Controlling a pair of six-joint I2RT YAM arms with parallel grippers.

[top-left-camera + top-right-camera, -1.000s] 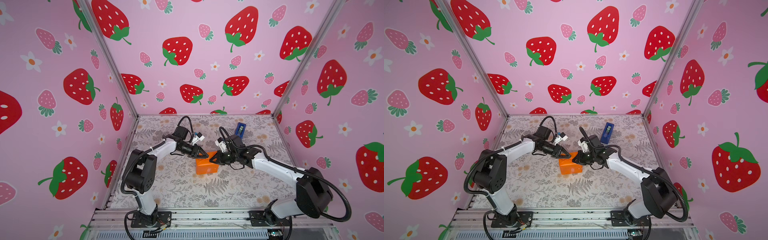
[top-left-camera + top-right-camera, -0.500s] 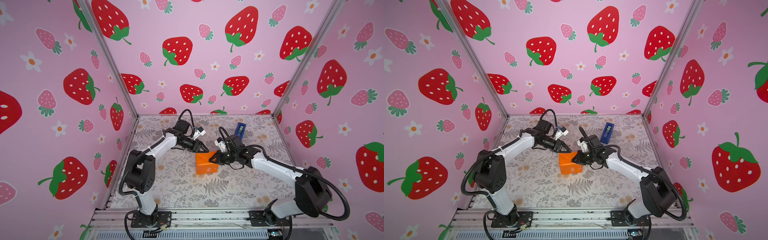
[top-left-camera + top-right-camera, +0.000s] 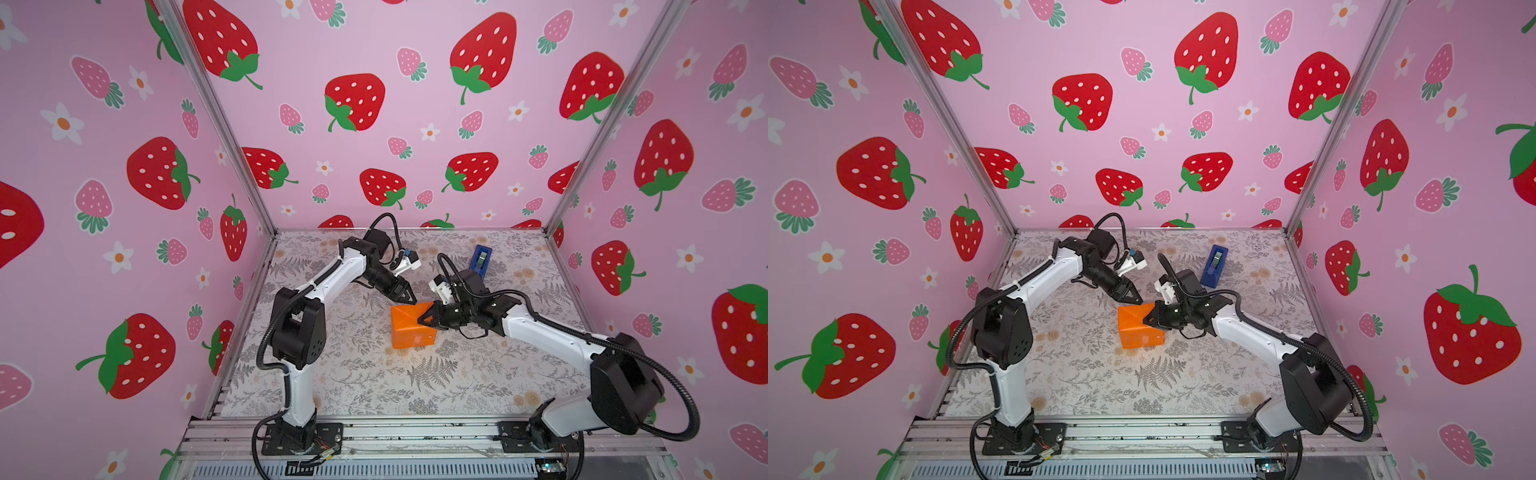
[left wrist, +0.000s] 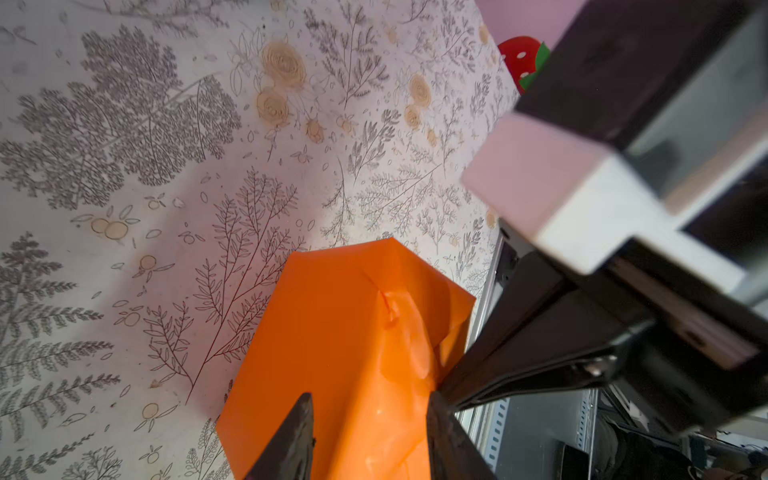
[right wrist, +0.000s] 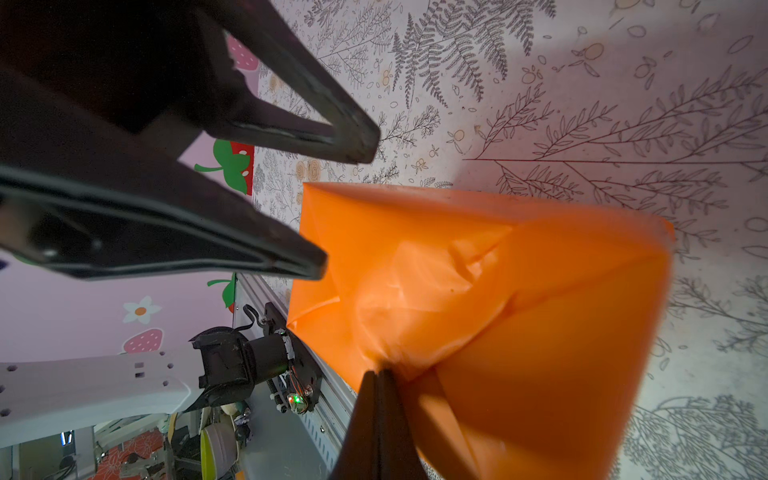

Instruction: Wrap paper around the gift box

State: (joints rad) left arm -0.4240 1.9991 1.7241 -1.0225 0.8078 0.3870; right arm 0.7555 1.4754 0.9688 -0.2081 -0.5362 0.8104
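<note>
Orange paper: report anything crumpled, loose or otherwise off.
The orange paper is puckered and wrinkled on one end face, bunched where the shut right hand pinches it; the folds there lie uneven, not flat. No tear shows.

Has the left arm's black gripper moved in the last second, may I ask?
Yes: the left gripper edged away from the orange paper, toward the back wall.

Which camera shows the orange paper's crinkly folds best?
The right wrist view: the plain bright-orange paper sheet fills it, with the folds close and clear. The left wrist view shows one wrinkled side; both top views show just a small orange block.
</note>
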